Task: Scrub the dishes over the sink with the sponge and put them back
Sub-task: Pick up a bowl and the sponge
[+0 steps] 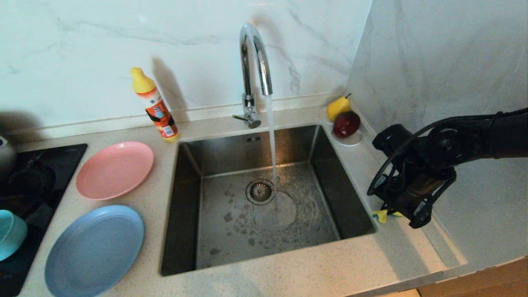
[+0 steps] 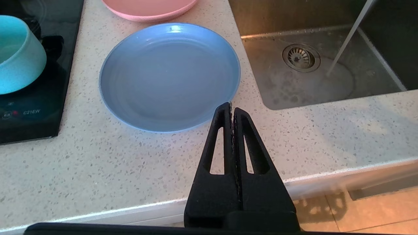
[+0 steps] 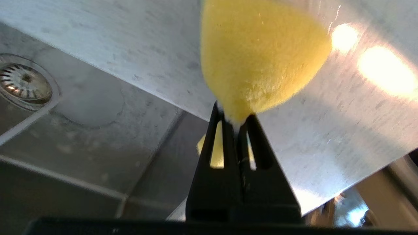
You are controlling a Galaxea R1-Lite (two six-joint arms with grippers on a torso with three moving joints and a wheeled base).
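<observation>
Sponge (image 3: 261, 55), yellow, pinched in right gripper (image 3: 235, 122), jaws clamped on its middle, on the desk (image 1: 313, 268) strip along the sink's (image 1: 181, 206) right rim. Tap (image 1: 251, 53) running into basin. Pink plate (image 1: 114, 170), light-blue plate (image 1: 95, 251) on desk left of sink; teal bowl (image 1: 10, 233) on hob (image 1: 45, 156) at left edge. Left gripper (image 2: 232, 109) parked off the desk's front edge, jaws together.

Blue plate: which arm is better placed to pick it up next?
Left. The left hand is shut and empty right beside the blue plate; the right hand is across the sink, pinching the sponge.
</observation>
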